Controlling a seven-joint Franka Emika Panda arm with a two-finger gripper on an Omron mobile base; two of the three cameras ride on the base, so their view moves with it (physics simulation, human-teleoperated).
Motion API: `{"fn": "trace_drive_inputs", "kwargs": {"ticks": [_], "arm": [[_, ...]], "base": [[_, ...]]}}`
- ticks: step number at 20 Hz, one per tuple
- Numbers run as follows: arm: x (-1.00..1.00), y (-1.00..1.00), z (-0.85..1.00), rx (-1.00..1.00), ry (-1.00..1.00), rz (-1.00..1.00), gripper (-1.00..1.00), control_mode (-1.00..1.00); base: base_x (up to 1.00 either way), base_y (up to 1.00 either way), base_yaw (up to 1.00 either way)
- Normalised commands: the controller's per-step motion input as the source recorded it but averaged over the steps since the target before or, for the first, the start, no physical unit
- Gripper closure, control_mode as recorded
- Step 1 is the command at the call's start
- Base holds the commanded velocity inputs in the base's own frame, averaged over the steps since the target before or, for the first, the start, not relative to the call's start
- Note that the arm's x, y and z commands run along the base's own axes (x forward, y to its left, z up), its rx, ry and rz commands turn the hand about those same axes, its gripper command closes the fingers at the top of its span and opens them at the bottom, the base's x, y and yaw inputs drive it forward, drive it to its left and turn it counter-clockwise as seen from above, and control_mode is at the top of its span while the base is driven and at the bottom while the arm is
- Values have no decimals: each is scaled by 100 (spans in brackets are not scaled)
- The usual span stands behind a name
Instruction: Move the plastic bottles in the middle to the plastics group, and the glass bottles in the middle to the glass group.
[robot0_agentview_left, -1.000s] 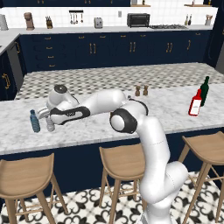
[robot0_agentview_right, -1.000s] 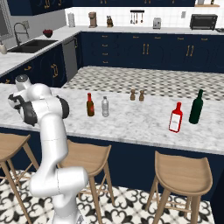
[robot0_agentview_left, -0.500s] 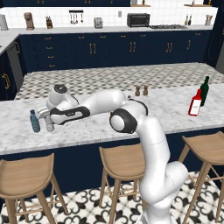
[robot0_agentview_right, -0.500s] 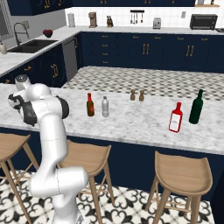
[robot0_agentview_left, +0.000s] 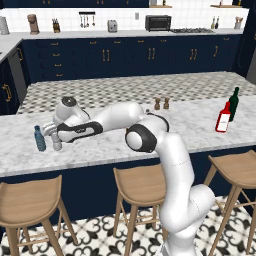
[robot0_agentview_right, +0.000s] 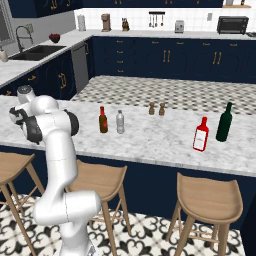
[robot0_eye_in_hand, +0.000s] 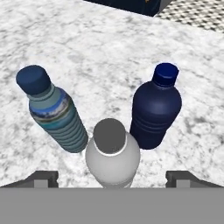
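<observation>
My gripper is open, with one dark fingertip far out on each side of a clear plastic bottle that stands upright on the marble counter. It touches neither fingertip. Just beyond it stand the plastics group: a teal-blue bottle and a dark navy bottle. In the left base view the gripper hovers at the counter's left end over the clear bottle, beside the teal bottle. At mid-counter stand an amber glass bottle and another clear plastic bottle. The glass group, a red bottle and a green bottle, stands to the right.
Two small shakers stand behind the middle bottles. Wooden stools line the counter's near side. The arm stretches low across the counter's left half.
The fingers have spread apart and let go of the clear bottle, which stays standing by the teal and navy ones. The arm has hardly moved.
</observation>
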Motion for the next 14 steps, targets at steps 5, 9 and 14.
{"fn": "trace_drive_inputs", "kwargs": {"ticks": [5, 9, 14], "arm": [[-37, -4, 24, 0, -3, -5, -100, -100], [-60, -26, 22, 3, -7, -12, -100, -100], [-81, -46, 7, 5, -3, -14, -100, -100]], "base": [[0, 0, 0], [0, 0, 0], [0, 0, 0]]}}
